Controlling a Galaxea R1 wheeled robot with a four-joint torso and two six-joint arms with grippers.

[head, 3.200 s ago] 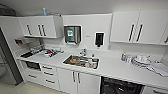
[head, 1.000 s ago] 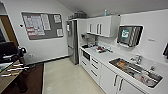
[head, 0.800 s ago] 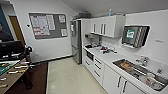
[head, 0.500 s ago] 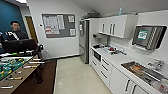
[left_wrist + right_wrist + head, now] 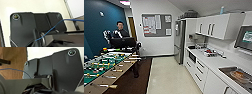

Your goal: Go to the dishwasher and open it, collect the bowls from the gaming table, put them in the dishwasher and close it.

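**Robot in the kitchen room, between game table and counter**

The foosball table (image 5: 106, 65) with its green field lies on the left, its long side running away from the robot. A person (image 5: 120, 32) stands behind it. The white kitchen table (image 5: 214, 62) with a sink (image 5: 239, 76) runs along the right. I cannot pick out the dishwasher or any bowls. I cannot tell if either tool is wide or narrow.
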